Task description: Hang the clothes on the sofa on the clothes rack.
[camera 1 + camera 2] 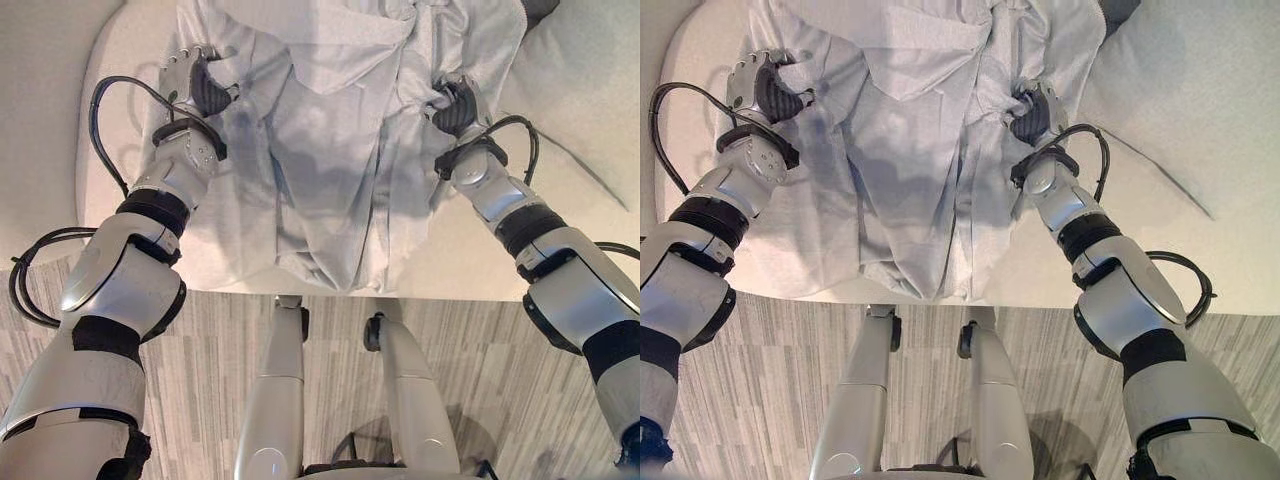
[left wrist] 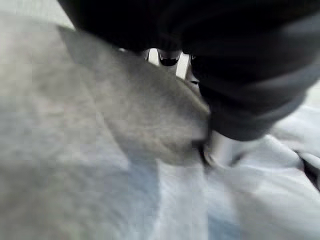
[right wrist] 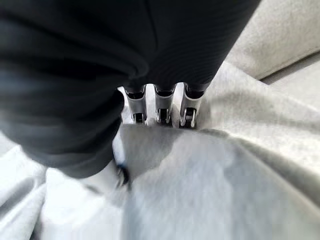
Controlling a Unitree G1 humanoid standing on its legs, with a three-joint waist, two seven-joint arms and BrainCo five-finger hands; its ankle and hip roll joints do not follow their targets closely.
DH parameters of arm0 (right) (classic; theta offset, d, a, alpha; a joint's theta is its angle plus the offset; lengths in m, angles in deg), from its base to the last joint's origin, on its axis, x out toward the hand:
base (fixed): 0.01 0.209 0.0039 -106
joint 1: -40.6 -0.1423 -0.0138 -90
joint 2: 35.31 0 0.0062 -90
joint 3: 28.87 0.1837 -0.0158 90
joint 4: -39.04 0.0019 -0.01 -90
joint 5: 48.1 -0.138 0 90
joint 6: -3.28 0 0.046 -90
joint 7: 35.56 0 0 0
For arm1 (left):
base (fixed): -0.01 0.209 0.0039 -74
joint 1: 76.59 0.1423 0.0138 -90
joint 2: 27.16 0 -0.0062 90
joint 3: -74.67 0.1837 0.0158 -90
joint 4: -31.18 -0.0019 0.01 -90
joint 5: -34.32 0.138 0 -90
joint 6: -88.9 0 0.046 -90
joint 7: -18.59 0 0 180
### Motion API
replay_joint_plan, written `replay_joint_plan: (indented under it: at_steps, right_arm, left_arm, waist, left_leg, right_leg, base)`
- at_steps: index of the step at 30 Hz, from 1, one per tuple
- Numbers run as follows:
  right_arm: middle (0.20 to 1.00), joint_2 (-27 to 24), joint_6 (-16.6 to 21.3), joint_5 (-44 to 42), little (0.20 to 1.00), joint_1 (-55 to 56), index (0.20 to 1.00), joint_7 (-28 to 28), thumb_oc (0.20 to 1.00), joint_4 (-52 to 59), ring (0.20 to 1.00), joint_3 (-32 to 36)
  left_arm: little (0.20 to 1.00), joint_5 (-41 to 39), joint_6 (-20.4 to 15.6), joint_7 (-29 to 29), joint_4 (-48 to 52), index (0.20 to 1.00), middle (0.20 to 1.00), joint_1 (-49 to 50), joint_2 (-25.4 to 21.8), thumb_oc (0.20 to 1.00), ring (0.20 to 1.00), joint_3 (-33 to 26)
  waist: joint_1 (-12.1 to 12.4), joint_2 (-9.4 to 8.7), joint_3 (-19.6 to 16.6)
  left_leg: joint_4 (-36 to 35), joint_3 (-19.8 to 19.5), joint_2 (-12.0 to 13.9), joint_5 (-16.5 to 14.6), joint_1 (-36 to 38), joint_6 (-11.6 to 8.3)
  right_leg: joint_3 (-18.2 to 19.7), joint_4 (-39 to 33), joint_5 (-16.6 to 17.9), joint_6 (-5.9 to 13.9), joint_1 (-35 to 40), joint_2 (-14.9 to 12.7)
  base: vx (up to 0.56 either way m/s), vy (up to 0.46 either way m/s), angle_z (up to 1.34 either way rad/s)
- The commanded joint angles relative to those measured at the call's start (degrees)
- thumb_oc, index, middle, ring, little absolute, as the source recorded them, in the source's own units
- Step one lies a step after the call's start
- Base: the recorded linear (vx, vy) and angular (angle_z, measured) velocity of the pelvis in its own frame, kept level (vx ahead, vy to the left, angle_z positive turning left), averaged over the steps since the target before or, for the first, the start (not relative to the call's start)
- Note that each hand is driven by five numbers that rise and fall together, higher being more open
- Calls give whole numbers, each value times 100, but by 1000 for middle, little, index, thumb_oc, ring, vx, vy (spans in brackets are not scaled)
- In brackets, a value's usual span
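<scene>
A light grey garment (image 1: 330, 150) lies spread over the cream sofa seat (image 1: 120, 60), its lower hem hanging near the seat's front edge. My left hand (image 1: 195, 85) is at the garment's left shoulder, fingers still open and closing over a fold of the cloth. In the left wrist view the cloth (image 2: 100, 150) bunches right under the dark cover. My right hand (image 1: 455, 105) is at the garment's right side, with cloth gathered in its grip. In the right wrist view the fingers (image 3: 160, 107) bend down into the grey fabric (image 3: 210, 190).
A large cream back cushion (image 1: 1200, 90) lies on the sofa at the right. A dark item (image 1: 540, 8) peeks out at the top right behind the garment. Grey wood-pattern floor (image 1: 480, 350) runs along the sofa's front edge.
</scene>
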Motion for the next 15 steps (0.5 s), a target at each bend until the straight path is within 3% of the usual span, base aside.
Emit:
replay_joint_plan:
  at_steps: [1, 7, 8, 14, 15]
  right_arm:
    - [200, 232, 191, -157, 200, 531, 200, 462, 200, 380, 200, -38]
    - [200, -165, 396, -35, 200, 1239, 200, 399, 200, 1493, 200, 559]
    - [200, -336, 526, 141, 200, 1740, 200, 339, 200, 2014, 200, 929]
    - [200, -464, 614, 614, 200, 2286, 200, 180, 200, 2491, 200, 1344]
    - [200, -536, 640, 839, 200, 2516, 200, 91, 200, 2715, 200, 1545]
  left_arm:
    - [200, 42, 28, 249, -171, 200, 200, 205, -174, 200, 200, -202]
    - [200, -55, -55, 150, 411, 200, 200, 582, -428, 200, 200, -657]
    - [200, -142, -148, -39, 816, 200, 200, 927, -543, 200, 200, -1076]
    - [200, -65, -222, -378, 1515, 200, 200, 1573, -615, 200, 200, -1687]
    - [200, 8, -272, -560, 1969, 200, 200, 1963, -641, 200, 200, -2007]
  waist:
    - [38, 189, 508]
    - [23, 235, 508]
    - [29, 273, 467]
    - [23, 351, 296]
    - [78, 394, 199]
  left_leg:
    - [-365, 124, -119, -243, 563, 41]
    - [-372, 204, -143, -314, 871, 47]
    - [-387, 253, -125, -389, 1086, 42]
    - [-468, 293, -141, -422, 1380, 43]
    - [-484, 315, -120, -511, 1618, 34]
  right_leg:
    - [205, 19, -372, 715, 747, -336]
    - [229, 54, -424, 728, 1015, -347]
    - [229, 78, -478, 731, 1196, -353]
    - [211, 110, -518, 738, 1405, -387]
    - [204, 154, -599, 718, 1596, -386]
  base:
    - [0, 0, 0]
    - [-8, -9, -3]
    - [0, 0, 0]
    - [15, -31, -1]
    - [33, -70, -5]
